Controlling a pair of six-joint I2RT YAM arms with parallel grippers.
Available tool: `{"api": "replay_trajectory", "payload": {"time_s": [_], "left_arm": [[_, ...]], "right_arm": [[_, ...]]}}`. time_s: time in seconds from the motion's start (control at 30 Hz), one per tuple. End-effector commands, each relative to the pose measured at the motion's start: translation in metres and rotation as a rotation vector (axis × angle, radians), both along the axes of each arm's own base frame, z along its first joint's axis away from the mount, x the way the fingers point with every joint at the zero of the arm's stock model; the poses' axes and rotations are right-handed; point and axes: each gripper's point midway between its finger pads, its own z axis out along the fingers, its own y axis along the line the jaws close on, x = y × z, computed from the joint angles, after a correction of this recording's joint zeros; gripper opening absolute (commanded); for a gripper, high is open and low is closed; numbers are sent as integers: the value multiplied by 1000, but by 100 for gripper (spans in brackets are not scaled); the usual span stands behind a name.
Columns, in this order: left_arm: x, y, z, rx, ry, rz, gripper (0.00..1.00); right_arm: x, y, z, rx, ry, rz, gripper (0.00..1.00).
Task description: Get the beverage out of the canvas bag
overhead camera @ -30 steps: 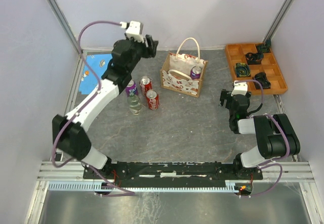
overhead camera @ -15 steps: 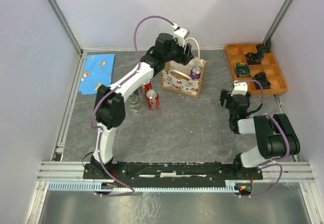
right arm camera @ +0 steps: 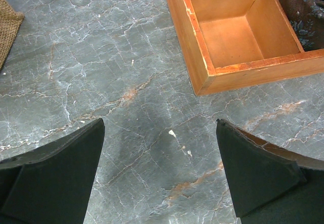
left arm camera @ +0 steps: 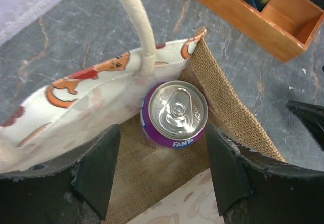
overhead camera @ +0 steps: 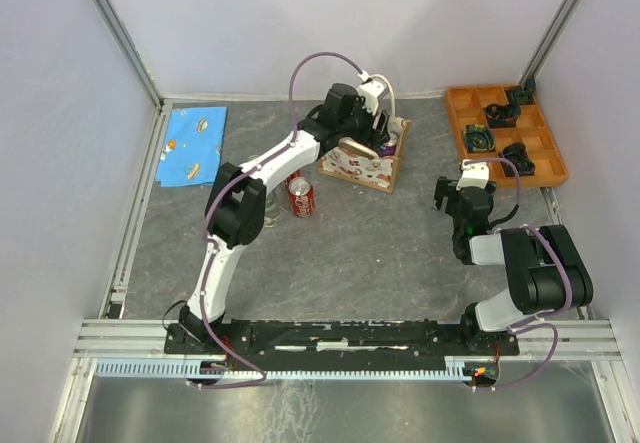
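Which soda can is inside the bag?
The purple Fanta can, standing upright in a corner of the canvas bag, right under the left pincer. The red can stands outside on the table.

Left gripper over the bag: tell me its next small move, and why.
Probably lower it straight down until the fingers flank the can's sides. The left gripper hangs open above the canvas bag. The purple Fanta can stands upright in the bag's corner beside the handle, roughly between the fingers, and nothing touches it yet, so no sideways correction seems needed.
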Motion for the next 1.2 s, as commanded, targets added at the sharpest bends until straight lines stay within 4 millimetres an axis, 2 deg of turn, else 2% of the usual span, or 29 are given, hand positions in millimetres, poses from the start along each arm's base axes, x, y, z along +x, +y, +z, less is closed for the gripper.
{"api": "replay_trajectory", "payload": {"time_s": [0.0,0.1,0.2,0.27,0.3,0.37,0.5,0.7,0.93,1.0,1.1,1.17], "left_arm": [[-3,-16,7,18,-69,-63,76],[-6,-20,-4,32,-60,-80,84],[-11,-26,-2,28,-66,-97,91],[-12,-29,-1,21,-68,-100,100],[-12,-30,0,20,-70,-98,99],[-9,-31,-17,35,-53,-84,99],[-2,-30,-25,47,-53,-51,99],[3,-32,-49,87,-28,-46,99],[15,-30,-56,101,-47,-5,100],[18,-30,-53,99,-58,7,94],[21,-30,-48,88,-72,18,74],[22,-31,-46,83,-75,19,57]], "right_arm": [[12,1,17,-7,-52,10,99],[12,1,16,-6,-51,9,99],[12,2,16,-7,-50,11,99],[12,2,16,-7,-50,11,99],[12,1,17,-7,-52,10,99],[12,1,16,-7,-51,10,99],[12,1,16,-7,-51,9,99],[12,1,16,-7,-51,10,99],[12,1,16,-7,-50,10,99],[12,2,17,-6,-52,10,99],[12,1,16,-8,-51,10,99],[12,2,16,-7,-51,11,99]]}}
